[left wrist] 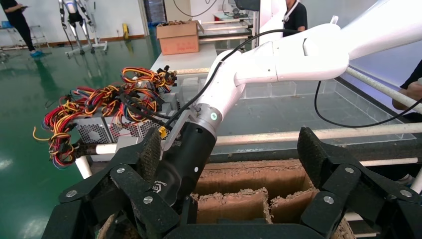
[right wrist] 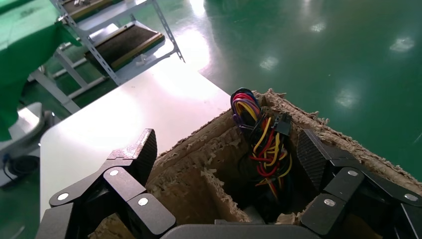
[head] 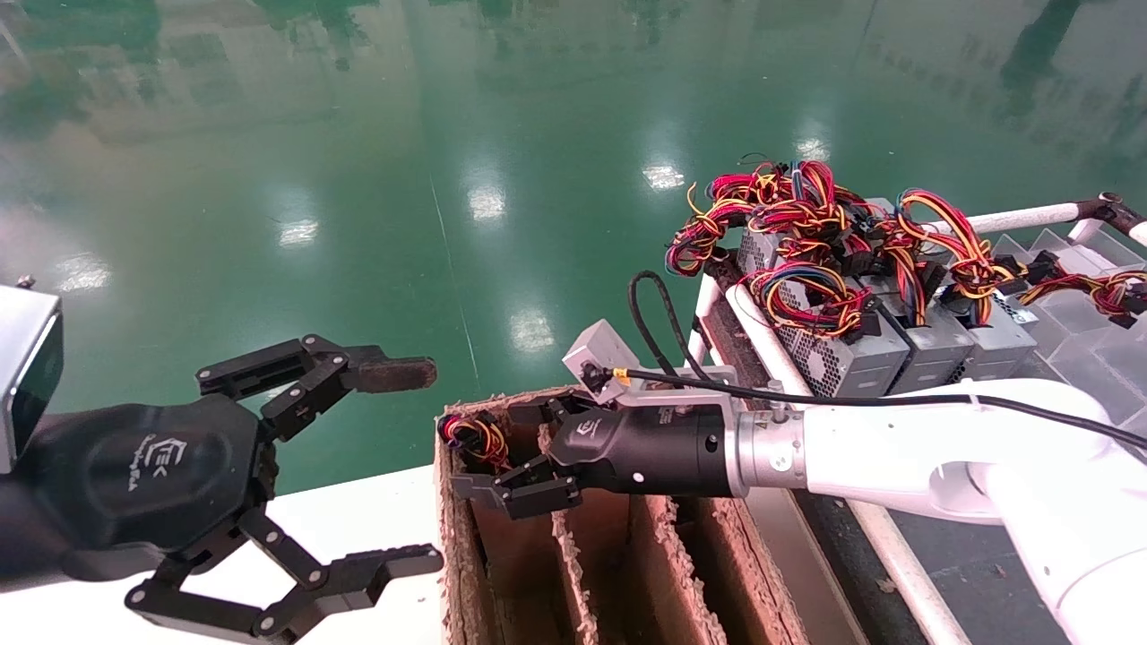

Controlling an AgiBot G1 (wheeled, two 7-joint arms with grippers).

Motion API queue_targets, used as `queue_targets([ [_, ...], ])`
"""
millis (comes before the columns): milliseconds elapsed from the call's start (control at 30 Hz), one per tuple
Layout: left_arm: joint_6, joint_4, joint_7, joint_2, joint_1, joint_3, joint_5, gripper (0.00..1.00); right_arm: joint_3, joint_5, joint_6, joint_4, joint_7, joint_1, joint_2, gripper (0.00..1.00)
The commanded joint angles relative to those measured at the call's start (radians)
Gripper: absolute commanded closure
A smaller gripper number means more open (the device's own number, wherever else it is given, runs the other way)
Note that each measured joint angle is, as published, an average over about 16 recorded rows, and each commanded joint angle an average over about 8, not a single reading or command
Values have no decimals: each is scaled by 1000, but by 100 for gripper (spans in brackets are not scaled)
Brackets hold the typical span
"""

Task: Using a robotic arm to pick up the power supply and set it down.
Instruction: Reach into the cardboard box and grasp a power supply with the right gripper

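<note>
- The right pincer [head: 502, 479], on the white robotic arm [head: 905, 452], hangs with its fingers spread and holding nothing over the end compartment of a ragged cardboard divider box [head: 573, 573], the cell at the box's left end.
- The power supply [right wrist: 263, 144] stands deep in that cell; only its red, yellow and black wire bundle shows, rising above the torn rim at the far corner (the grey casing is hidden below the cardboard).
- Its long axis appears to run up and down the slot, wire end uppermost, though the body's exact facing cannot be told.
- Judged from this, the step in hand is the reach and grasp: the pincer would do best to ease in along the slot, fingers kept wide, so that neither pad snags the looped wires or drags on the frayed partitions.
- A sideways pull risks hooking the bundle and tipping the unit against the divider.
- The left pincer [head: 358, 466], its fingers also spread and empty, hovers idle above the near left edge of the white bench [head: 358, 520], one brownish worn pad [head: 390, 374] showing.
- More grey power supply units [head: 883, 349] with tangled harnesses wait in a row on the rack at the right, well apart from the box.
</note>
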Motion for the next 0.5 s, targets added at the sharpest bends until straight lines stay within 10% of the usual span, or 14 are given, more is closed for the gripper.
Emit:
queue_targets([
  [33,0,0,0,0,0,0,0,0,1,4,-4,-28,-3,3,-9,100],
  [500,0,0,0,0,0,0,0,0,1,21,15,-163,-70,26,-64,100],
])
